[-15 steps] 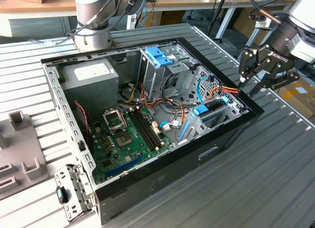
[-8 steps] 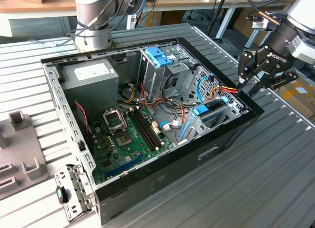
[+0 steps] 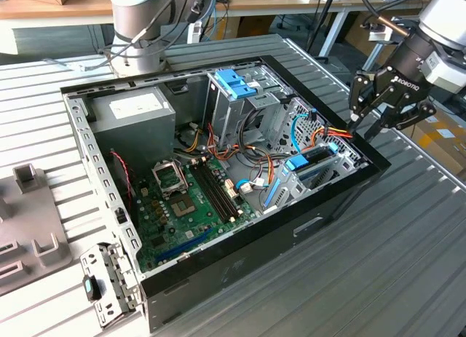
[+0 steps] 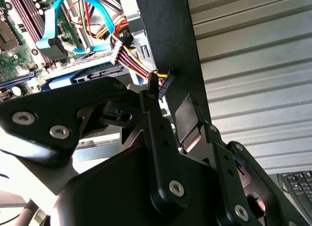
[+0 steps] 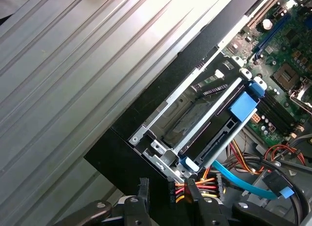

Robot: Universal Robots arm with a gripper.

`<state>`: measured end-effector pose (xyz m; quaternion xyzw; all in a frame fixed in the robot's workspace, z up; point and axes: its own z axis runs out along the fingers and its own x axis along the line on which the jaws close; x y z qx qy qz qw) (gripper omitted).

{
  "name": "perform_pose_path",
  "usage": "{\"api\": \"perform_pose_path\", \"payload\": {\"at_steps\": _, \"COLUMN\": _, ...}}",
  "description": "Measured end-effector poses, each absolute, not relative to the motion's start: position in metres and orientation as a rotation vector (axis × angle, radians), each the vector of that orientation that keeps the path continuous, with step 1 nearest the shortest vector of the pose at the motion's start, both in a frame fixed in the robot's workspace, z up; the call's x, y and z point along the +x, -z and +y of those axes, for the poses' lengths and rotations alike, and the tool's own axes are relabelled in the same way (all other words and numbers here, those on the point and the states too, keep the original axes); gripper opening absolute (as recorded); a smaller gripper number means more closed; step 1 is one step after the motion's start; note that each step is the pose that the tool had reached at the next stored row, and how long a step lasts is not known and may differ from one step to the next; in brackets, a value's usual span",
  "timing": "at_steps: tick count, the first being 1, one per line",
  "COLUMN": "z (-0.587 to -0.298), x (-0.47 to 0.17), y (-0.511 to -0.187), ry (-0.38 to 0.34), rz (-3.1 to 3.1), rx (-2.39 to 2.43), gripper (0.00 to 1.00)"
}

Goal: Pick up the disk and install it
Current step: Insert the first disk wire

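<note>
Over case corner | hand [image 3: 366, 124] open, empty | disk [image 3: 314, 164] seated in bay

One open computer case [image 3: 342, 199], one gripper [image 3: 373, 122], one grey power box [image 3: 135, 119], and one disk [image 5: 214, 133] sit there.

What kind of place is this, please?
Probably a robotics lab or workshop: an open computer case lies on a ribbed metal table, a robot arm's hand hangs over it, and workbenches with cables stand behind.
</note>
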<state>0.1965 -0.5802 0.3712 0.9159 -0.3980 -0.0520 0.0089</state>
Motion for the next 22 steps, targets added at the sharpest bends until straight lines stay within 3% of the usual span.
{"api": "perform_pose_path", "payload": {"at_steps": 22, "z": -0.5802, "x": 0.1966, "y": -0.3643, "ry": 0.171, "rz": -1.246, "rx": 2.872, "gripper": 0.41}}
